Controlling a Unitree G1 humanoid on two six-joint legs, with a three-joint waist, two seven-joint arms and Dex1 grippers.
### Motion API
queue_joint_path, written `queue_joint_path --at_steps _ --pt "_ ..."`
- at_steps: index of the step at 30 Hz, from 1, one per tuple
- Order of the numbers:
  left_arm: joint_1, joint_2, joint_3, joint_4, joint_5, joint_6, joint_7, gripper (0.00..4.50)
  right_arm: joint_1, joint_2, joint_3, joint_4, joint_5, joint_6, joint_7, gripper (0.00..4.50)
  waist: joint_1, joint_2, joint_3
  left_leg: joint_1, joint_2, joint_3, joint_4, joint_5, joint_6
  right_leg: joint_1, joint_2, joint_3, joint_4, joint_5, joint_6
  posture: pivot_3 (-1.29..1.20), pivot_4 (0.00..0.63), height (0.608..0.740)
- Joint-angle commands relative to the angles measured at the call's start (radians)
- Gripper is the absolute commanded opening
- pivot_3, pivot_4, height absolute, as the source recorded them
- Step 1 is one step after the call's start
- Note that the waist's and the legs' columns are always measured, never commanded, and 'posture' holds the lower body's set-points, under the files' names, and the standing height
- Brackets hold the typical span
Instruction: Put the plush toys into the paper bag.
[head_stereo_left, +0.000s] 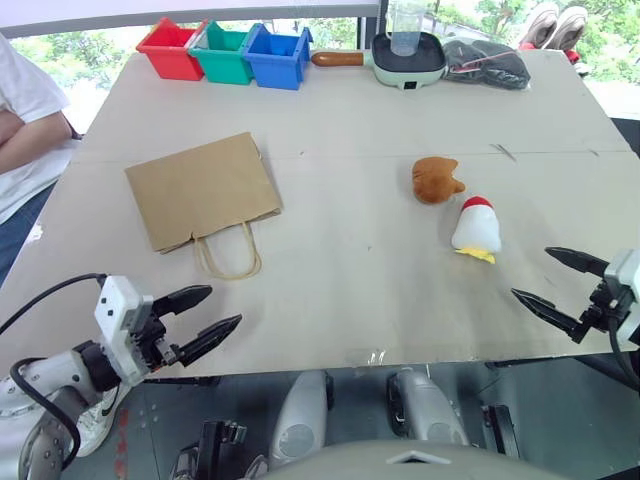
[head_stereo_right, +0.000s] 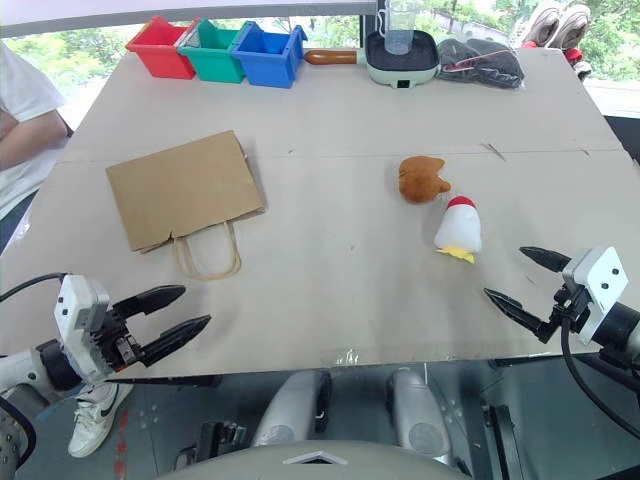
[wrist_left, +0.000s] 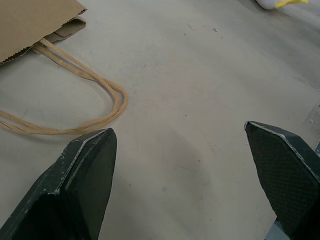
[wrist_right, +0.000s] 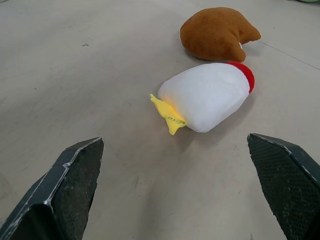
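Note:
The brown paper bag (head_stereo_left: 203, 189) lies flat on the left half of the table, its loop handles (head_stereo_left: 228, 253) pointing toward me. Right of centre lie two plush toys: an orange-brown one (head_stereo_left: 437, 179) and, just in front of it, a white one with a red top and yellow feet (head_stereo_left: 477, 229). My left gripper (head_stereo_left: 204, 317) hovers open over the near left table edge, short of the handles (wrist_left: 75, 100). Over the near right edge my right gripper (head_stereo_left: 561, 281) stands open, aimed at the white toy (wrist_right: 205, 96) and orange-brown toy (wrist_right: 217, 32), touching neither.
Red (head_stereo_left: 168, 48), green (head_stereo_left: 221, 52) and blue (head_stereo_left: 276, 55) bins line the far left edge. A pale green electric pan (head_stereo_left: 407, 57) with a clear cup and a dark bundle (head_stereo_left: 487, 63) sit at the far right. A person's arm (head_stereo_left: 28, 135) rests beside the table's left side.

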Motion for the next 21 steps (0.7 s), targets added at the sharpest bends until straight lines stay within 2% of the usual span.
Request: queue_joint_path --at_steps 1,3,6,9,12,21 --pt "-0.019 0.004 0.057 0.03 -0.006 -0.032 0.006 4.42 -0.045 0.036 0.084 -0.063 -0.009 -0.039 -0.016 4.5 0.0 0.0 0.0 0.0 0.0 0.0 0.0 0.0 0.0 0.0 0.0 0.0 0.0 0.0 0.0 0.0 0.15 0.74" --pt "-0.066 0.032 0.095 0.104 0.025 -0.092 -0.003 4.42 -0.102 0.074 0.203 -0.155 -0.012 -0.041 -0.038 4.5 -0.005 -0.002 -0.002 0.001 0.0 0.0 -0.001 0.0 0.0 0.0 0.0 0.0 0.0 0.0 0.0 0.0 0.15 0.74" --pt "-0.102 0.091 0.093 0.203 0.12 -0.222 -0.072 4.42 -0.175 0.077 0.297 -0.217 0.01 0.015 -0.036 4.5 -0.003 -0.001 -0.001 0.001 0.008 -0.001 0.0 0.0 0.0 -0.001 0.007 -0.001 0.001 0.0 0.0 0.0 0.15 0.74" --pt "-0.144 0.169 0.047 0.356 0.218 -0.4 -0.178 4.42 -0.268 0.068 0.393 -0.23 0.029 0.051 -0.005 4.5 0.0 -0.002 -0.002 0.001 0.008 0.002 0.0 0.0 -0.001 -0.001 0.006 0.0 0.0 0.001 -0.004 0.0 0.15 0.74" --pt "-0.261 0.194 -0.048 0.529 0.321 -0.571 -0.192 4.42 -0.316 0.076 0.495 -0.2 -0.031 0.018 0.017 4.5 0.007 -0.003 -0.002 0.0 0.008 0.002 -0.001 0.0 -0.001 -0.001 0.005 -0.001 -0.002 0.001 -0.004 0.0 0.15 0.74" --pt "-0.507 0.207 -0.222 0.751 0.451 -0.789 -0.182 4.42 -0.319 0.123 0.548 -0.227 -0.076 0.0 -0.055 4.5 0.002 -0.006 -0.003 -0.001 0.006 0.002 -0.001 0.0 0.0 -0.002 0.004 -0.002 -0.001 0.004 -0.001 0.0 0.15 0.74"
